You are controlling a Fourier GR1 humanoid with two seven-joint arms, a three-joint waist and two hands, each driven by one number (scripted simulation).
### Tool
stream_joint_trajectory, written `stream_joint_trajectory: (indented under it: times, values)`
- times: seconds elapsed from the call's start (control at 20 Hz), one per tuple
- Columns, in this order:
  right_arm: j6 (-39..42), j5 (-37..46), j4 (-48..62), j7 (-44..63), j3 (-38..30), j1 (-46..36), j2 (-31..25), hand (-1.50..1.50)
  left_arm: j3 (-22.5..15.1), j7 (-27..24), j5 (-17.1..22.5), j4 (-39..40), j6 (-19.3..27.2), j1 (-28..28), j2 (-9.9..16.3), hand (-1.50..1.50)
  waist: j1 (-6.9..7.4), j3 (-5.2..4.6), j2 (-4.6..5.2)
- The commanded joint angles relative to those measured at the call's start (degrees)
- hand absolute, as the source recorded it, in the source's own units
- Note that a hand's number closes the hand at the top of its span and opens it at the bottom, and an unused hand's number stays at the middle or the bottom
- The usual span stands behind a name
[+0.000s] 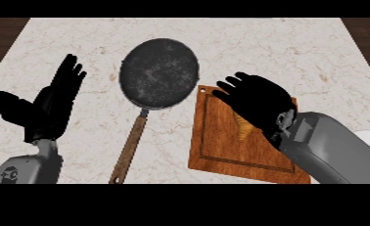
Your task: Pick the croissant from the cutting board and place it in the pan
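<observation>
Hovering over the croissant (pixel 244 126) on the board (pixel 217 146), the right hand (pixel 254 98) has fingers spread, nothing grasped; the pan (pixel 160 73) left of it sits unfilled, left hand (pixel 52 101) resting open.

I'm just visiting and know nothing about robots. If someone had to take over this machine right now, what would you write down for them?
Left hand: open, fingers up, resting at the view's left, holding nothing.
Right hand: over the cutting board, above the croissant. It hides most of the croissant, but the fingers are spread and have not closed on it.
Croissant: on the cutting board, partly showing below the hand.
Pan: left of the board on the counter, nothing in it, handle pointing toward the robot.
Done: the right hand is at the croissant.
Left: grasp it, lift it, carry it left and set it in the pan.
</observation>
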Motion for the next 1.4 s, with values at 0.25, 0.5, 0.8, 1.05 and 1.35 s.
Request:
stream_joint_trajectory:
  times: [0.25,0.5,0.8,1.05,1.35]
  values:
    - [-2.5,10.6,10.7,-0.1,2.3,-0.5,7.7,-1.5,1.2,0.3,-1.4,1.7,-0.9,-1.6,-0.4,0.0,0.23,0.0,0.16]
    - [-1.3,14.4,11.0,0.4,0.4,0.7,10.8,-1.5,1.0,0.7,-1.9,-1.8,-1.1,1.1,-1.7,0.0,0.18,0.0,0.06]
    - [-3.9,17.9,15.2,-7.3,-2.3,1.1,9.0,-1.5,1.2,0.7,-3.1,1.4,-0.5,-2.0,-3.4,0.0,0.04,0.0,0.08]
    - [-2.9,20.8,16.9,-7.7,-2.0,2.4,12.0,-1.5,3.7,0.0,-2.6,5.4,-2.1,-6.0,-2.0,0.0,-0.08,0.0,0.08]
    - [-9.8,24.3,22.7,-12.4,-4.8,2.8,12.9,-1.5,2.5,-1.0,-3.8,3.4,-2.2,-2.5,-3.9,0.0,-0.04,0.0,0.08]
